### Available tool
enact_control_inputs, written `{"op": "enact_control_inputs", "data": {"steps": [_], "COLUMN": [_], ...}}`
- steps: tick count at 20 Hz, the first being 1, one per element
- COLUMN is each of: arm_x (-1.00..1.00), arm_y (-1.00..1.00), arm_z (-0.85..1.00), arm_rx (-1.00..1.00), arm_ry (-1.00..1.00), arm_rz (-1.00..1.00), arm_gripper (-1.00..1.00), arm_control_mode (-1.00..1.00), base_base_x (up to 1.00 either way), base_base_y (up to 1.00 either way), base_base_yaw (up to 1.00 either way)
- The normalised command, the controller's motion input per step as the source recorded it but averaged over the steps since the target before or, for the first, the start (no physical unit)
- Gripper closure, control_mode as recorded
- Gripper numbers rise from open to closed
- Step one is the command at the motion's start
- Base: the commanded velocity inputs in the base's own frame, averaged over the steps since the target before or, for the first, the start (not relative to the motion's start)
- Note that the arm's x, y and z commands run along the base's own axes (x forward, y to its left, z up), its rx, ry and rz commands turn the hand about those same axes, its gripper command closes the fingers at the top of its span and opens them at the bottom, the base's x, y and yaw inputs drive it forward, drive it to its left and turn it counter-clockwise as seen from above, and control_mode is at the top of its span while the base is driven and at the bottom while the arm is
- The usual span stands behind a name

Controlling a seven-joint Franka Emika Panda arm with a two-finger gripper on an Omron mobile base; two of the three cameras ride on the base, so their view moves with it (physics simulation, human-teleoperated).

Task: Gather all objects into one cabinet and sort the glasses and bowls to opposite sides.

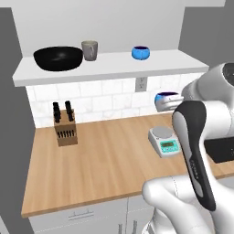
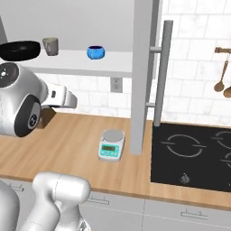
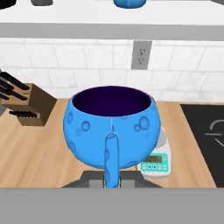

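Note:
On the white floor board of the wall cabinet stand the wide black bowl at the left, the grey-beige cup right beside it, and a small blue bowl further right. The same three appear in the right base view: black bowl, cup, blue bowl. My gripper is shut on the handle of the second blue bowl, which hangs upright above the counter, below the cabinet board. From the left base that held bowl sits at the hand.
A wooden knife block stands at the counter's back left. A kitchen scale lies under the held bowl. The open cabinet door with its long handle juts out to the right, and a black cooktop lies beyond it.

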Motion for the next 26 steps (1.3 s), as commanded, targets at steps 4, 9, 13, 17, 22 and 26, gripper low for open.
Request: {"op": "enact_control_inputs", "data": {"steps": [4, 9, 13, 17, 22, 26], "arm_x": [-0.03, -0.12, -0.05, 0.32, 0.61, 0.80], "arm_y": [-0.25, -0.47, -0.51, -0.23, -0.06, -0.04], "arm_z": [0.61, 0.49, 0.37, 0.05, 0.01, 0.01], "arm_rx": [0.00, 0.00, 0.00, 0.00, 0.00, 0.00], "arm_ry": [-0.09, -0.13, -0.13, -0.14, -0.10, 0.00], "arm_rz": [-0.10, -0.19, -0.20, -0.11, -0.04, 0.00], "arm_gripper": [1.00, 1.00, 1.00, 1.00, 1.00, 1.00], "arm_control_mode": [-1.00, -1.00, -1.00, -1.00, -1.00, -1.00], "base_base_x": [0.00, 0.00, 0.00, 0.00, 0.00, 0.00], "base_base_y": [0.00, 0.00, 0.00, 0.00, 0.00, 0.00], "base_base_yaw": [0.00, 0.00, 0.00, 0.00, 0.00, 0.00]}}
